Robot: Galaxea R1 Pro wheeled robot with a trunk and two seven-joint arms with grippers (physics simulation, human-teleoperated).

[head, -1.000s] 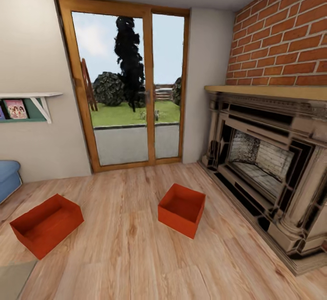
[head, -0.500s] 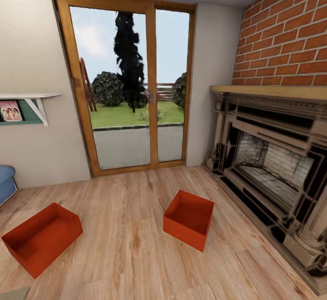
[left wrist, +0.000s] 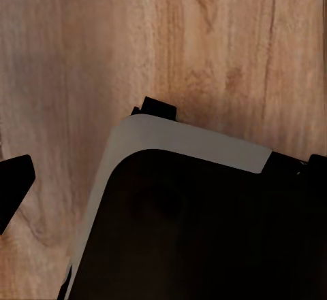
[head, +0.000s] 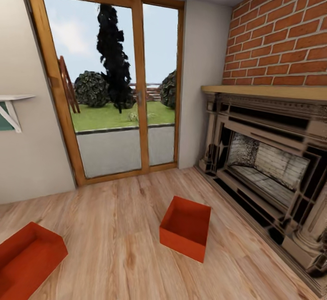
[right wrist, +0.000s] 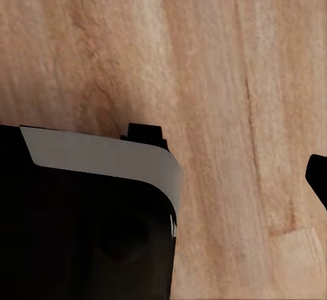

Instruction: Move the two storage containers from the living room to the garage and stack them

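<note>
Two orange-red bins sit on the light wood floor (head: 113, 227) of the living room, well apart from each other. The farther bin (head: 185, 227) lies ahead, between the glass doors (head: 109, 91) and the fireplace (head: 268, 164); the other bin (head: 27, 259) is at the lower left, cut by the picture's edge. Neither has been picked up, so the task is at its first step: driving up to a bin. Next the robot likely needs to close in, lower its trunk and bring an arm down over a bin wall.

Both wrist views look down at planks past dark robot bodywork. Whether either tool is released or clenched I cannot tell.

Compared with half a second ago, the whole view has shifted: the doors loom larger and further left, the shelf (head: 11, 109) has slid almost out, and the left bin has dropped toward the corner. That is the camera advancing and turning, not the bins moving.
</note>
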